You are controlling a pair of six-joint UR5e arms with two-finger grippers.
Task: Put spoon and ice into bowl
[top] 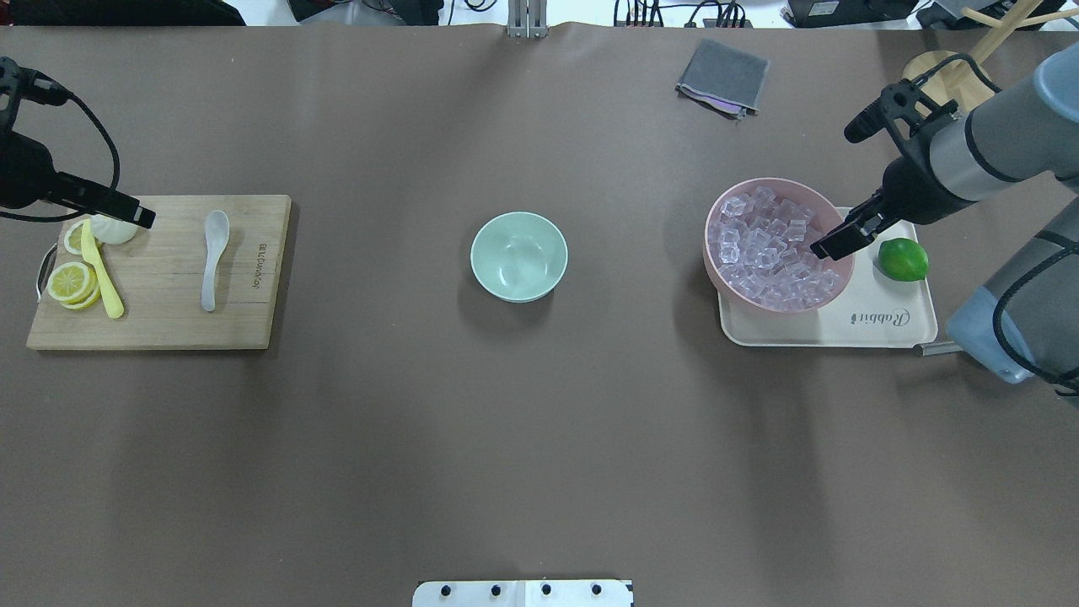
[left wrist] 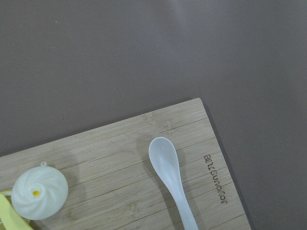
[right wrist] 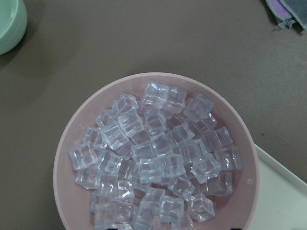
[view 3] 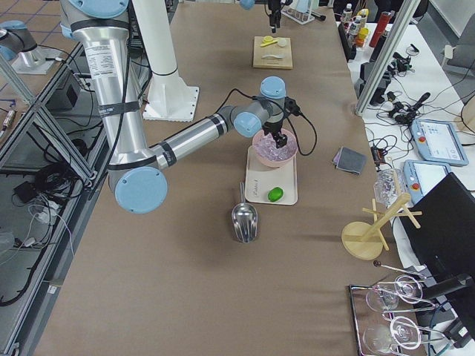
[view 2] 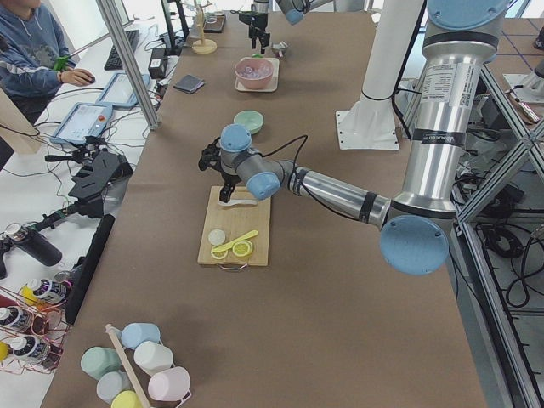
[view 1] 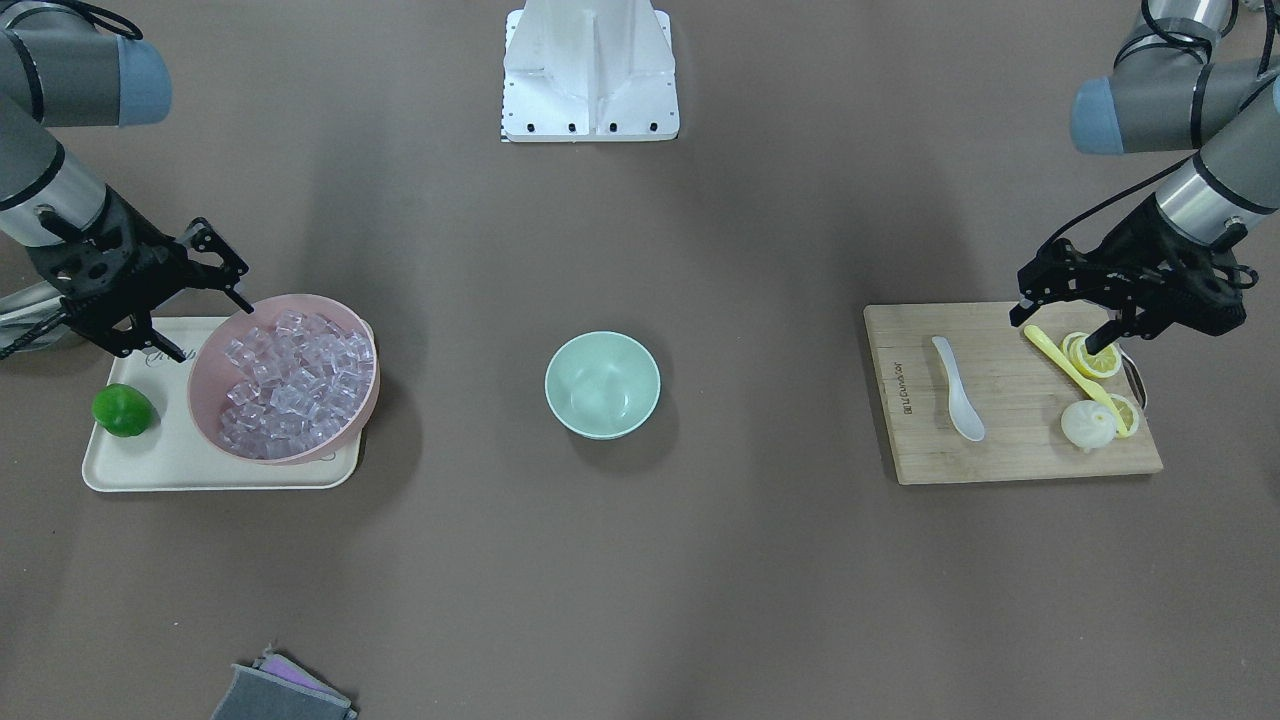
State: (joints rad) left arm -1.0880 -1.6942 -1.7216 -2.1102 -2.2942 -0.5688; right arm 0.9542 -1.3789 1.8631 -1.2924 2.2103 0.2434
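The white spoon [view 1: 958,385] lies on the wooden cutting board [view 1: 1010,455], scoop toward the far side in the overhead view [top: 212,261]; the left wrist view shows it [left wrist: 170,179] too. The mint-green bowl [view 1: 602,385] stands empty at the table's middle [top: 518,255]. The ice [view 1: 290,385] is a heap of clear cubes in the pink bowl [right wrist: 58,163]. My left gripper [view 1: 1062,322] is open and empty above the board's outer end, over the lemon slices. My right gripper [view 1: 213,330] is open and empty above the pink bowl's outer rim.
The pink bowl sits on a cream tray [view 1: 170,460] with a green lime [view 1: 123,410]. A yellow knife [view 1: 1070,365], lemon slices [top: 72,281] and a white bun [view 1: 1088,425] lie on the board. A grey cloth [top: 723,76] lies far back. A metal scoop [view 3: 245,219] lies beside the tray.
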